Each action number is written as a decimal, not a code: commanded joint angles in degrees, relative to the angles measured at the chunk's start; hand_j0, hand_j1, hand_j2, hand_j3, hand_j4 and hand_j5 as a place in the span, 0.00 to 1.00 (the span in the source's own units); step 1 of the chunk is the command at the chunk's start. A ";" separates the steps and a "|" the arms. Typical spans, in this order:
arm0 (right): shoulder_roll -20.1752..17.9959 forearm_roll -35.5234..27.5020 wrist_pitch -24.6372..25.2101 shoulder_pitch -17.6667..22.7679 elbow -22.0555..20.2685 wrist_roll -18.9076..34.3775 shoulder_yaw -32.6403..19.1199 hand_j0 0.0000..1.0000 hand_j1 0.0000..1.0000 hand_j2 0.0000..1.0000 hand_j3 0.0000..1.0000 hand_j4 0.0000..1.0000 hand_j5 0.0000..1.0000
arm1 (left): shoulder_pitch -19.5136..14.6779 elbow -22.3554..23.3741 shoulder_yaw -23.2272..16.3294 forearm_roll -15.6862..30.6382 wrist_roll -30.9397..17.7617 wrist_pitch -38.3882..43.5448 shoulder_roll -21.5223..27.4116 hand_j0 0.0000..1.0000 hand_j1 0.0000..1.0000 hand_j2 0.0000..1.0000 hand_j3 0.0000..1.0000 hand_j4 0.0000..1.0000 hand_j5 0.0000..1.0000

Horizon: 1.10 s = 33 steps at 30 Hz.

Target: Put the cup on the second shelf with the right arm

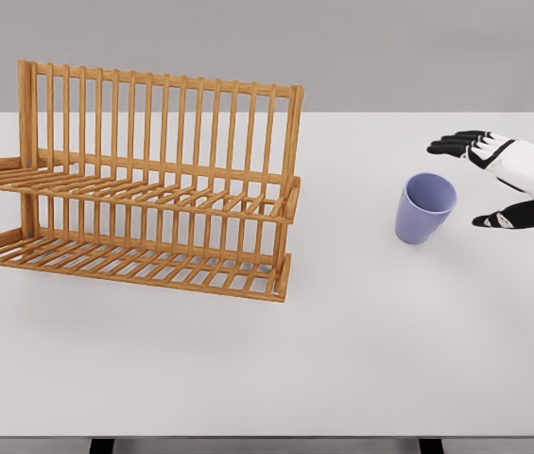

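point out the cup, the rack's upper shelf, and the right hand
cup (pixel 424 214), head view, on its outer wall.
upper shelf (pixel 153 192), head view, on the slats mid-shelf.
right hand (pixel 505 184), head view, on the palm between open fingers and thumb.

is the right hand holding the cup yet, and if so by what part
Nothing is held. The right hand is open beside the cup, fingers spread, not touching it.

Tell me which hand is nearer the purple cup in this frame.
Right. The right hand sits open just to the right of the cup, fingers spread and not touching it. The left hand is out of view.
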 commanded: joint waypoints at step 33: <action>5.57 -34.80 0.11 3.96 12.02 13.98 0.15 1.00 1.00 1.00 1.00 1.00 1.00 | 0.00 0.02 0.00 -0.02 -0.02 0.04 0.00 1.00 1.00 1.00 1.00 1.00 1.00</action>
